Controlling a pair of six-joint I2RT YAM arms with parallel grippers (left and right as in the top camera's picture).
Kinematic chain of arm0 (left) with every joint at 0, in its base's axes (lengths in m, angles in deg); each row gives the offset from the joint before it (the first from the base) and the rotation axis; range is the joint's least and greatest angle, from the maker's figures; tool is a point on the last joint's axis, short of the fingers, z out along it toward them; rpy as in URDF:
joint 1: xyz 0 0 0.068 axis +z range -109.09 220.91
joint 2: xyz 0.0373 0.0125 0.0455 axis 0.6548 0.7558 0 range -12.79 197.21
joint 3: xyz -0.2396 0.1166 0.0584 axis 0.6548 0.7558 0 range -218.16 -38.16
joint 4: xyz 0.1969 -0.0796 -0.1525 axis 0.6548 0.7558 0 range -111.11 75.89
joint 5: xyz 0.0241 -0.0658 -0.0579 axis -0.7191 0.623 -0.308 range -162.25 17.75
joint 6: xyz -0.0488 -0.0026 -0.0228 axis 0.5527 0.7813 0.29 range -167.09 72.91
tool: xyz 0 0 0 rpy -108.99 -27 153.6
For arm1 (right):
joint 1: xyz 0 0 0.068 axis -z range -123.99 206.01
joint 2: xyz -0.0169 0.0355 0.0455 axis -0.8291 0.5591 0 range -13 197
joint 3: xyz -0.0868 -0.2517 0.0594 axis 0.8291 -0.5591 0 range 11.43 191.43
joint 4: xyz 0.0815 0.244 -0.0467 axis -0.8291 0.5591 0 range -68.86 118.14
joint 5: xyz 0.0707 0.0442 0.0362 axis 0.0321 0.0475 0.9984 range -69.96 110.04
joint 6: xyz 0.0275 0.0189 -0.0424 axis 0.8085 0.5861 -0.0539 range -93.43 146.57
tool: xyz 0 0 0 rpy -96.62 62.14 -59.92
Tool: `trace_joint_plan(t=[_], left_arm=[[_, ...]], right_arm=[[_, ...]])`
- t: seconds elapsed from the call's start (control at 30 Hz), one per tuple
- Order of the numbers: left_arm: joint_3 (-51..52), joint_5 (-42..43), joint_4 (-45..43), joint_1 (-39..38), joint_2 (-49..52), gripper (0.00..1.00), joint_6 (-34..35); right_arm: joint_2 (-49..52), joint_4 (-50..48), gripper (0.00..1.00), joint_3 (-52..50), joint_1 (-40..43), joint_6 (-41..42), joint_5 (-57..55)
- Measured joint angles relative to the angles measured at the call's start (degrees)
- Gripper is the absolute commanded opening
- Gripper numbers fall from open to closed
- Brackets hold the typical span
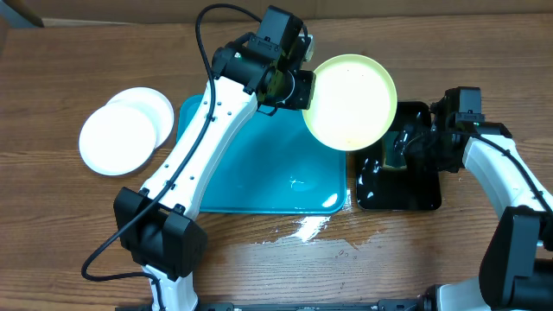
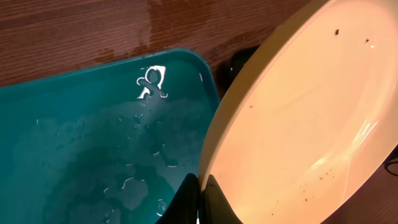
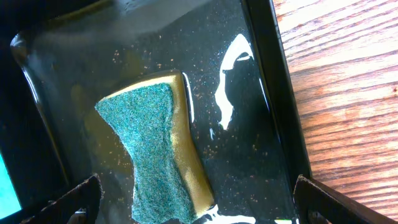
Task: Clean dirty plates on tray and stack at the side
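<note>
My left fingers (image 2: 180, 202) were clamped on the rim of the one yellow-green plate (image 1: 350, 101), held face up over the far right corner of the single turquoise tray (image 1: 259, 177), whose long axis ran left to right. My right fingers (image 3: 78, 199) stood wide apart and empty over one sponge (image 3: 155, 155) in the black tray (image 1: 406, 194). Two white plates (image 1: 121, 138) lay overlapped on the bench (image 1: 52, 242), left of the turquoise tray.

Overhead looks straight down on the whole table (image 1: 52, 69). Left wrist views the turquoise tray (image 2: 74, 143) and plate (image 2: 298, 112) closely. Right wrist looks closely down into the black tray (image 3: 264, 62); both areas appear overhead too.
</note>
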Motion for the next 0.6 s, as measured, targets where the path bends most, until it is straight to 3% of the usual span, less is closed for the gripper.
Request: trace_joint_plan(t=[0.27,0.6], left_arm=[[0.0,-0.4,0.0,0.0,0.0,0.04,0.6],[0.0,-1.2,0.0,0.0,0.0,0.04,0.6]], right_arm=[[0.0,-3.5,1.00,0.0,0.0,0.0,0.2],[-0.1,0.3,1.00,6.1,0.0,0.0,13.7]])
